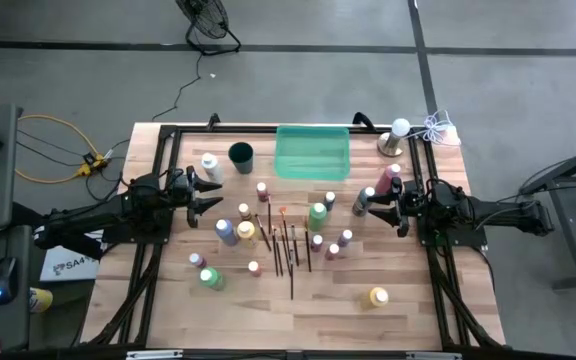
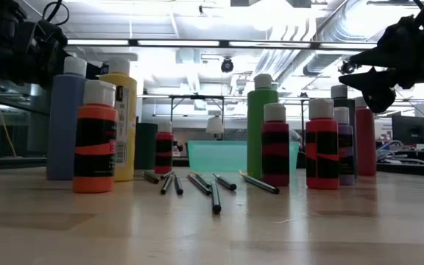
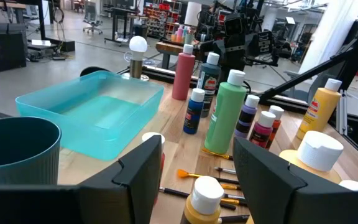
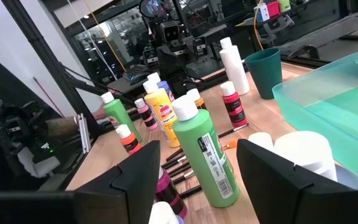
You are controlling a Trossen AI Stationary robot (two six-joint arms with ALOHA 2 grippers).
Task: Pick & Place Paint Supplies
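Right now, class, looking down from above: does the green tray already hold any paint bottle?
No: the green tray shows only its bare translucent floor, while the paint bottles all stand on the wooden table outside it.

Labels in view, none of them legible.

The tall green plastic paint bottle [image 4: 206, 155] just beyond the right gripper's fingers carries a white label strip with a barcode and fine print too small to read. The yellow plastic bottle [image 4: 161, 114] farther off has a red and white label whose words cannot be made out. Ahead of the left gripper's fingers, the yellow bottle [image 3: 316, 114] bears a red label patch, unreadable. The white sign [image 1: 66, 265] beside the bench has dark lettering too small to read.
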